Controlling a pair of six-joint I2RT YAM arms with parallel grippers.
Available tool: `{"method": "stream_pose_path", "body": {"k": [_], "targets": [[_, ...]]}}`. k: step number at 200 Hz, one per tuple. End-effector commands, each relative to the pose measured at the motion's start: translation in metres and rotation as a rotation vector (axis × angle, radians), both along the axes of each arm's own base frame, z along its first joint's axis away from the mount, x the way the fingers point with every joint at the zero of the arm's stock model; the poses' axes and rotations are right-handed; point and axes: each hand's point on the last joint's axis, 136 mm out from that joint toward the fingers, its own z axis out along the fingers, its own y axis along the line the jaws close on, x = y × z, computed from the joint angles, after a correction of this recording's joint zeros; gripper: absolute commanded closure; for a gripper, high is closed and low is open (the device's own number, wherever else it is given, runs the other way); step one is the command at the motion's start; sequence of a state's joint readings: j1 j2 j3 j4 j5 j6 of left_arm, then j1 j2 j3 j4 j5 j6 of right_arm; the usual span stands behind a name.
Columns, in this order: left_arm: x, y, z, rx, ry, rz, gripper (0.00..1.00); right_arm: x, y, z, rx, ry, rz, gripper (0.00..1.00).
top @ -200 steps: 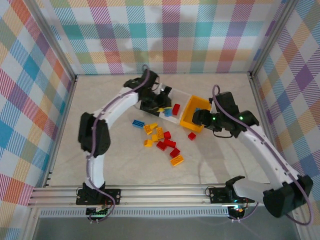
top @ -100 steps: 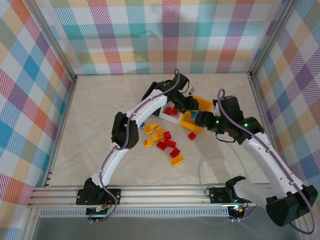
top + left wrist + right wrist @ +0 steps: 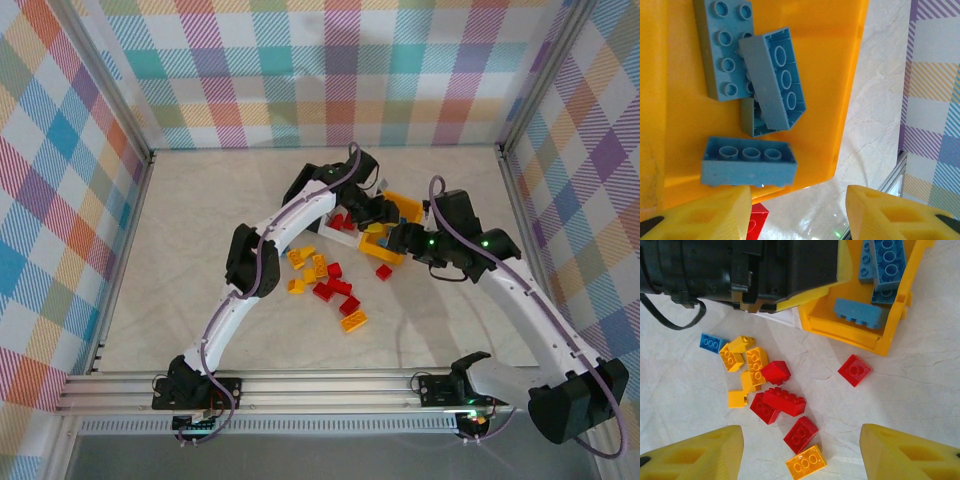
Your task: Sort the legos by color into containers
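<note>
My left gripper hangs open over the near edge of the yellow-orange container with nothing between its fingers. Several blue legos lie inside, one just past the fingertips. From above, the left gripper reaches over that container. My right gripper is open above the loose legos: red bricks, yellow-orange bricks, one blue brick. The right gripper sits beside the yellow container. The white container holds red bricks. The black container is partly hidden under my left arm.
A lone red brick lies on the table near the yellow container's corner. The loose pile lies left of both grippers. The left arm stretches across the containers. Plaid walls and metal rails enclose the table.
My left arm swung right from the white container to the yellow one, and its jaws opened, leaving a blue brick in the bin. The right gripper barely shifted.
</note>
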State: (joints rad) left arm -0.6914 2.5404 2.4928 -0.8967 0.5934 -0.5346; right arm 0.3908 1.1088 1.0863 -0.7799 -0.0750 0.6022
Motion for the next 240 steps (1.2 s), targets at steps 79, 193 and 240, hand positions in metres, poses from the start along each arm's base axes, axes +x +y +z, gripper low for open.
{"method": "stream_pose_path", "body": {"k": [79, 193, 240], "targets": [[-0.040, 0.143, 0.050, 0.323, -0.130, 0.095, 0.42, -0.042, 0.039, -0.068, 0.026, 0.300, 0.224, 0.36], [-0.135, 0.274, 0.017, 0.449, -0.058, 0.293, 0.31, -0.100, 0.096, -0.168, -0.428, 0.464, 0.652, 0.16], [-0.139, 0.285, 0.016, 0.465, -0.055, 0.292, 0.30, -0.094, 0.104, -0.180, -0.478, 0.468, 0.667, 0.15]]}}
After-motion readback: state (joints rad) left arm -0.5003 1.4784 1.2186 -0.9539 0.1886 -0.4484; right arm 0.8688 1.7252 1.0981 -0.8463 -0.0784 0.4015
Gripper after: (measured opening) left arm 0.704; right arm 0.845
